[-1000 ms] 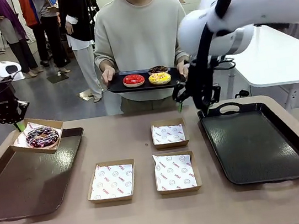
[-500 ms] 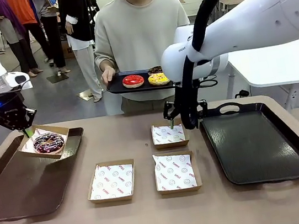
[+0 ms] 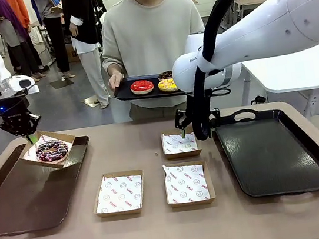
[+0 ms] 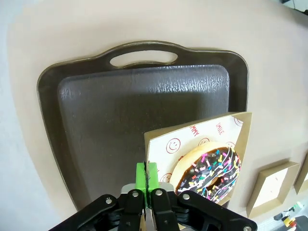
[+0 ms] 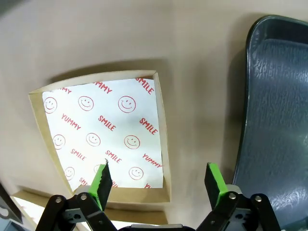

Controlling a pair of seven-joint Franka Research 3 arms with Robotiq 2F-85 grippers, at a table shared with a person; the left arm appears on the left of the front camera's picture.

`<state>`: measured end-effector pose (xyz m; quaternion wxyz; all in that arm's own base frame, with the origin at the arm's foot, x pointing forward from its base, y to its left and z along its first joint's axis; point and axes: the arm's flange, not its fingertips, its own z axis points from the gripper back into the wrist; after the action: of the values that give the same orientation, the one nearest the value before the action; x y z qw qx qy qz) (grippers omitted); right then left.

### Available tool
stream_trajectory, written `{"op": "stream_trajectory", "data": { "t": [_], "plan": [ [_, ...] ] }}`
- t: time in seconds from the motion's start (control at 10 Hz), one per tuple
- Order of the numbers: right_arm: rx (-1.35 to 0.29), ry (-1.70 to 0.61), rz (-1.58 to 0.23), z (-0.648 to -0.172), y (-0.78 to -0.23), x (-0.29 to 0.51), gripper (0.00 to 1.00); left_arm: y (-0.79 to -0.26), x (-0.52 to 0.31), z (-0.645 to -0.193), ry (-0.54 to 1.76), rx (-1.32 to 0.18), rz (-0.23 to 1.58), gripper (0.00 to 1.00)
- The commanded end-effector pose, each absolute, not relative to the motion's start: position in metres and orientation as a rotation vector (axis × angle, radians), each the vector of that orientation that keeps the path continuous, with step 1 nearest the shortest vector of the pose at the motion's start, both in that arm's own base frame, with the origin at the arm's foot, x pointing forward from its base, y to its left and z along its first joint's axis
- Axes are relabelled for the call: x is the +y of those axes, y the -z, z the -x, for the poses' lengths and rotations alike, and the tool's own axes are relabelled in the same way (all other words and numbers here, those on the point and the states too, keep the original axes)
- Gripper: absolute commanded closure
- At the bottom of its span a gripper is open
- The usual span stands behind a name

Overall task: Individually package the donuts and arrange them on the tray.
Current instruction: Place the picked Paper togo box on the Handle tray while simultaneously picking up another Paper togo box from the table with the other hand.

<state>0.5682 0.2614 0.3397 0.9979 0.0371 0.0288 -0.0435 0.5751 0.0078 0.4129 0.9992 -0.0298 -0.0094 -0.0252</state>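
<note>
A dark donut with purple-pink sprinkles (image 3: 51, 150) (image 4: 209, 173) lies in a paper-lined cardboard box (image 3: 61, 137) (image 4: 192, 139). My left gripper (image 3: 31, 137) (image 4: 146, 171) is shut on the box's rim, and the box tilts over the far end of the left dark tray (image 3: 22, 198) (image 4: 110, 106). My right gripper (image 3: 186, 131) (image 5: 159, 178) hangs open just above the far middle box (image 3: 181, 143) (image 5: 103, 139), which holds nothing but its paper. The person holds a small black tray (image 3: 123, 92) with a red donut (image 3: 142, 86), a yellow donut (image 3: 167, 84) and a brown donut (image 3: 167, 74).
Two more paper-lined boxes (image 3: 120, 193) (image 3: 186, 183) sit in the near middle of the table. A second dark tray (image 3: 277, 150) (image 5: 281, 96) lies at the right, close beside my right gripper. The person stands at the far edge.
My left gripper has carried the boxed donut a little right and down toward the left tray. My right arm has swung from near the person's tray down to the far middle box.
</note>
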Motion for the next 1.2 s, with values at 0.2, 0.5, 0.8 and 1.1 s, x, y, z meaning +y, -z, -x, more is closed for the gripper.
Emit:
{"op": "stream_trajectory", "data": {
  "t": [0.2,0.5,0.8,1.1],
  "plan": [
    [0.06,0.085,-0.07,-0.567,-0.34,0.262,0.0,-0.412,0.008,-0.574,0.037,-0.027,0.061,0.99],
    [0.048,0.069,-0.063,-0.568,-0.337,0.265,0.0,-0.411,0.008,-0.575,0.049,-0.017,0.06,0.99],
    [0.03,0.084,-0.059,-0.57,-0.333,0.266,0.0,-0.409,0.005,-0.582,0.045,-0.022,0.104,0.99],
    [0.016,0.081,-0.073,-0.577,-0.326,0.257,0.0,-0.398,0.004,-0.591,0.027,0.01,0.113,0.99]
  ]
}}
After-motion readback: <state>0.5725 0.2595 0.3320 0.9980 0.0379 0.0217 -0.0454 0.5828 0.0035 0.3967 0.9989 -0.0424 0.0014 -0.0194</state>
